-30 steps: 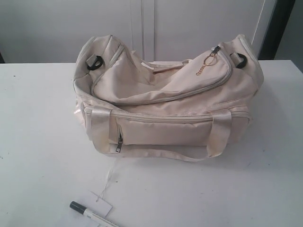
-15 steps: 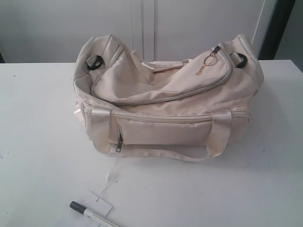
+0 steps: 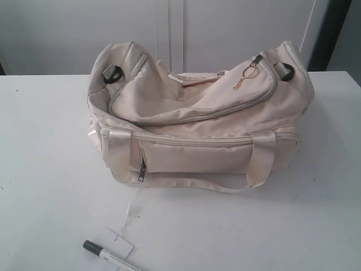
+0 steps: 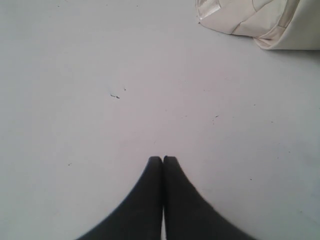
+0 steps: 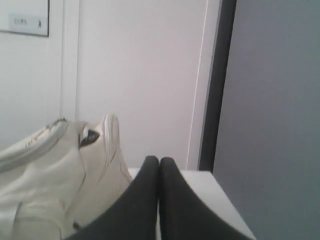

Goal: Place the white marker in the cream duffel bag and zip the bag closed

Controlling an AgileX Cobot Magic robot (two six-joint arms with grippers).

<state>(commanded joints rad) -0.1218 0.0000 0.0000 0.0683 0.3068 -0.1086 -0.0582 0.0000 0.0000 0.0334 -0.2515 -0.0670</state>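
The cream duffel bag point(image 3: 197, 121) is sitting on the white table point(image 3: 45, 169), its top sagging inward, a gold chain pull point(image 3: 246, 76) hanging near one black end ring point(image 3: 286, 71). A strap handle point(image 3: 194, 184) is lying below the front pocket point(image 3: 192, 158). The white marker point(image 3: 113, 258) is lying apart from the bag, its dark cap point(image 3: 91, 246) right by the paper hang tag point(image 3: 120, 243), whose string point(image 3: 131, 217) is trailing toward the bag
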